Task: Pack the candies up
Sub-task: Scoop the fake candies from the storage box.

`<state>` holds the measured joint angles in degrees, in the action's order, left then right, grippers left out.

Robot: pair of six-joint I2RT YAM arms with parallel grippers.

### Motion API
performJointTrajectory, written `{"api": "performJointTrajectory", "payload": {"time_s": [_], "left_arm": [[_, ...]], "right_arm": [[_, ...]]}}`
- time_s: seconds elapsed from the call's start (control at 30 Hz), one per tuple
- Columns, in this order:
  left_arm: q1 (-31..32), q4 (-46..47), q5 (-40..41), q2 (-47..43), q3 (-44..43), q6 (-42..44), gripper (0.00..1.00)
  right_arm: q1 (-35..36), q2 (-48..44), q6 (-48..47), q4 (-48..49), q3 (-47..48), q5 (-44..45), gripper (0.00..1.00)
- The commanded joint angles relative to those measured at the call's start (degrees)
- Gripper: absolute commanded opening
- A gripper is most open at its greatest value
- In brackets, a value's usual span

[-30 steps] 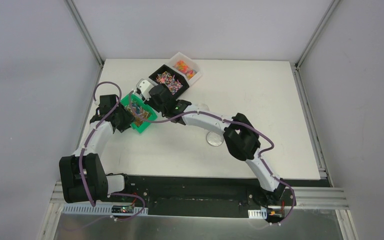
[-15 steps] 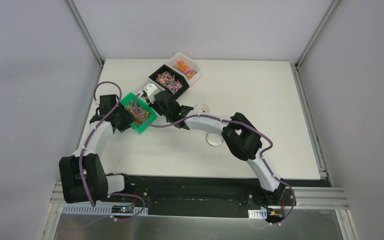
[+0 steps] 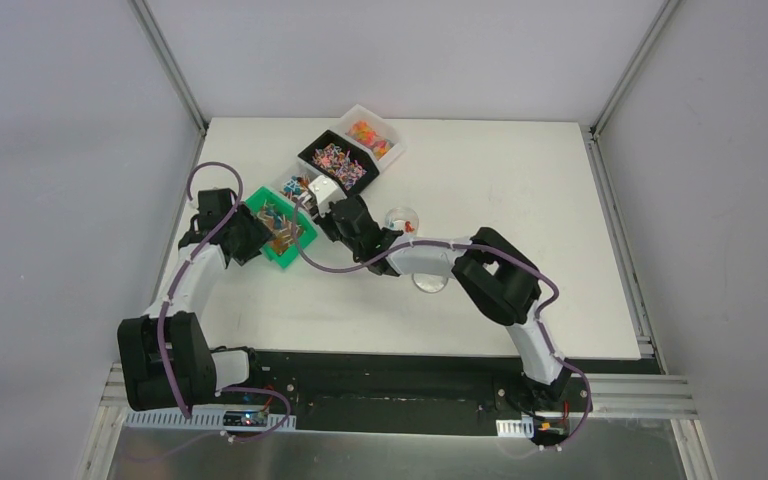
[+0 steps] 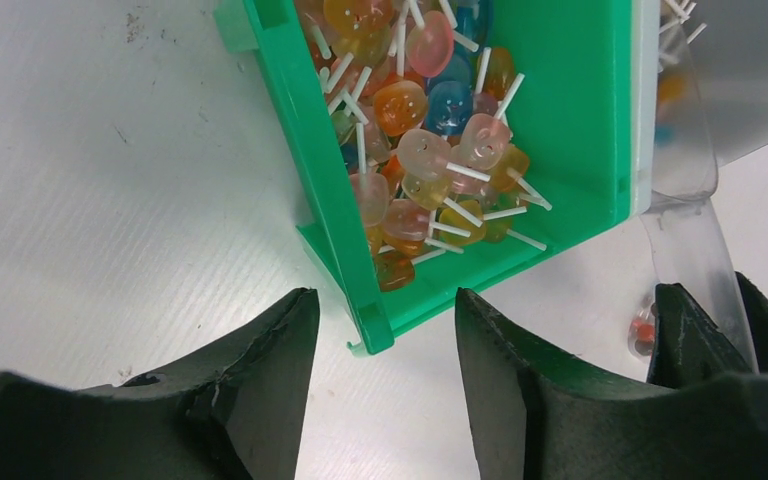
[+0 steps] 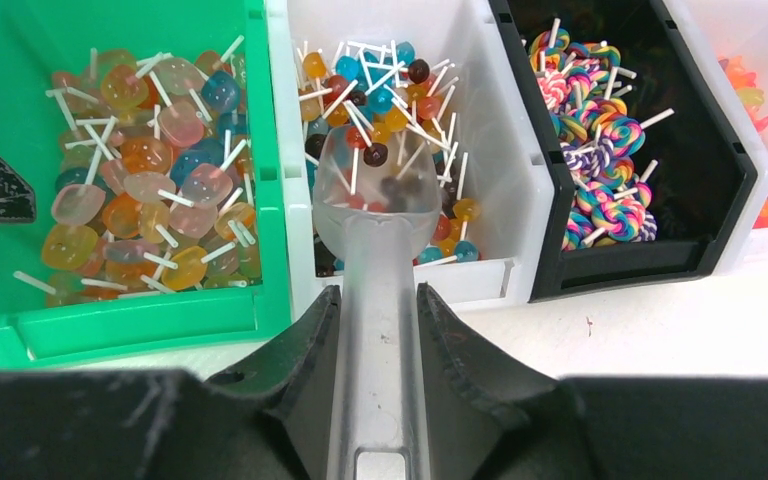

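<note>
Right arm has drawn back toward frame centre in the top view since a second ago. Its wrist is still at the bins, with more of the clear round jar [image 3: 400, 217] in view. Left arm has barely shifted.

Right tool [image 5: 378, 300]: clamped narrow on the handle of a translucent plastic scoop [image 5: 375, 200]. Bowl is level and hangs over the front of the white rectangular bin [image 5: 460, 285]. It carries a few of the small stick candies [image 5: 392, 188], dark and red ones. More of them fill that bin.

Left tool [image 4: 382, 300]: fingers apart, straddling the near corner of the green plastic bin [image 4: 310, 170]. There is a gap on each side, so it looks like bracing rather than pinching.

Black bin [image 5: 700, 150] sits right of the white one, out of play.

Key relation, top view: the scoop's long axis runs from the right tool up and left toward the bins, so the bowl points away from the jar. The jar stands on the white table [image 3: 520, 180], just right of the right wrist, with one or two red pieces inside. Right arm is nearer and holds the load.

Judgement: next comes a swing of the bowl to the right and a tip over the jar mouth. Spill risk rises if the scoop rolls early.
</note>
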<state>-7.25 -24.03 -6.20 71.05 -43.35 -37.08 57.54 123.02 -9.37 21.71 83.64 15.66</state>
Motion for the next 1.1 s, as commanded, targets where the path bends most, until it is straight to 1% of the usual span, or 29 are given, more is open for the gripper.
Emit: {"api": "performJointTrajectory", "payload": {"time_s": [0.0,0.17,0.23,0.5,0.7,0.77,0.9,1.07], "left_arm": [[-0.52,1.79,-0.62,-3.30,-0.79,0.80,0.57],[-0.49,1.24,0.10,-5.86,-1.38,1.75,0.72],[-0.54,1.14,0.22,-6.66,-1.45,1.58,0.76],[-0.55,0.92,-2.59,-9.18,-2.44,3.37,0.80],[-0.51,0.63,-1.98,-12.11,-2.15,4.83,0.85],[-0.56,0.13,-2.32,-12.41,-2.34,5.04,0.98],[-0.51,-0.28,-4.50,-13.12,-2.40,5.74,0.99],[-0.49,-0.03,-8.61,-15.29,-1.72,9.39,0.99]], "right_arm": [[-0.32,-4.56,2.58,10.19,-2.74,0.49,0.00],[-0.32,-5.95,2.78,16.55,-6.69,1.08,0.00],[-0.40,-6.42,2.74,17.92,-7.71,1.12,0.00],[-0.80,-9.34,1.95,21.18,-11.35,0.19,0.00],[-0.92,-12.05,1.82,24.43,-14.57,-1.09,0.00],[-1.02,-13.01,1.89,25.49,-15.69,-1.16,0.00],[-1.02,-15.25,1.62,27.70,-18.54,-1.50,0.00],[-1.01,-19.14,0.50,30.66,-22.89,-1.86,0.00]]}}
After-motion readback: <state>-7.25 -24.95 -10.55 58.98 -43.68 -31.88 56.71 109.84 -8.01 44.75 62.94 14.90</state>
